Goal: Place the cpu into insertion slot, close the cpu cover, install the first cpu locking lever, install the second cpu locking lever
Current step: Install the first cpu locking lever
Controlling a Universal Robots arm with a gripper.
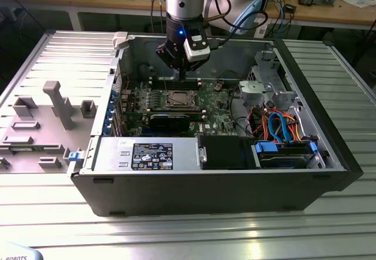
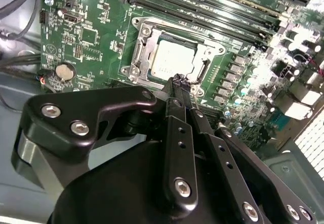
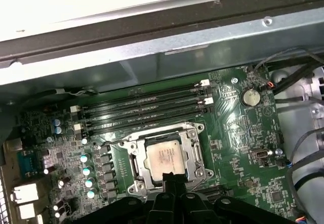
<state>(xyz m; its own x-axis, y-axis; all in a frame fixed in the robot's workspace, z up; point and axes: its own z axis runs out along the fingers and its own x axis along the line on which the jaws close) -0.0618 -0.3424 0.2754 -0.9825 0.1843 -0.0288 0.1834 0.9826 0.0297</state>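
Observation:
The cpu [image 3: 163,158] lies flat in the insertion slot [image 3: 132,159] on the green motherboard, its dull silver top showing [image 2: 172,61]. The cpu cover [image 3: 195,152] is down around it, its silver frame [image 2: 143,53] bordering the chip. In the exterior view the cpu [image 1: 178,99] sits mid-board inside the open computer case. My gripper [image 2: 181,80] hangs just above the socket's near edge, its black fingers pressed together and holding nothing. Its tips [image 3: 172,175] overlap the cover's rim in the first wrist view. The gripper [image 1: 182,70] hovers over the slot in the exterior view.
Long black memory slots [image 3: 144,110] run beside the socket. A black card [image 1: 170,120], a power supply [image 1: 147,154] and drive bays with orange and blue cables [image 1: 282,125] fill the case. Case walls [image 1: 194,183] surround the board. A grey fixture [image 1: 56,104] stands outside, at the exterior view's left.

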